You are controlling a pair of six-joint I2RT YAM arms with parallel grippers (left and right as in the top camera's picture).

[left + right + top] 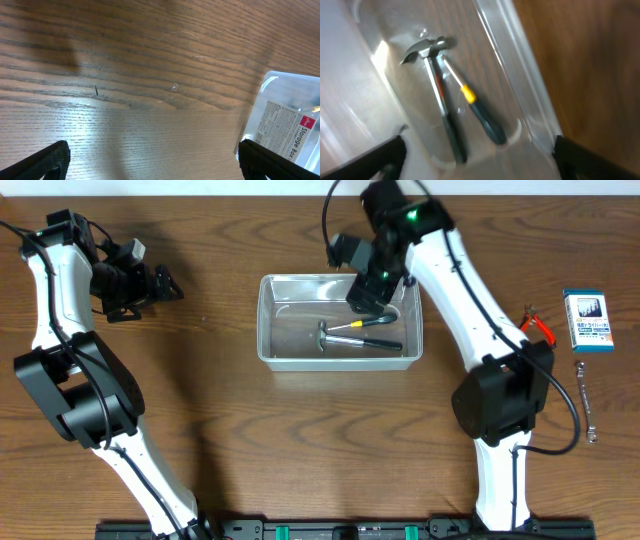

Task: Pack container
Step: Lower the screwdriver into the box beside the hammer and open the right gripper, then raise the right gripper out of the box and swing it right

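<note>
Step in hand: I judge the packing is partly done. A hammer [436, 75] and a screwdriver [470, 100] already lie in the container [266, 320], and the right arm is between one item and the next.
Right gripper [366, 294]: it hangs over the far right part of the container. The fingers [375, 160] are spread wide and hold nothing.
Left gripper [163, 283]: it is well apart from the container, on the left. The fingers [47, 159] are wide apart, and only bare table [150, 60] is between them.
Not yet packed: red-handled pliers [538, 326], a blue-and-white box [588, 320] and a thin metal piece [588, 405], too small to name, lie at the right of the table.
Next move, my judgement: the right arm must rise clear of the container's wall, then reach to the right, probably for the pliers, which are nearest.
Container, place: middle of the table, between the two arms.
Container, look: clear, colourless, rectangular, with rounded corners and a rim. The wood shows through it. A label [290, 132] reads "Storage Box".
</note>
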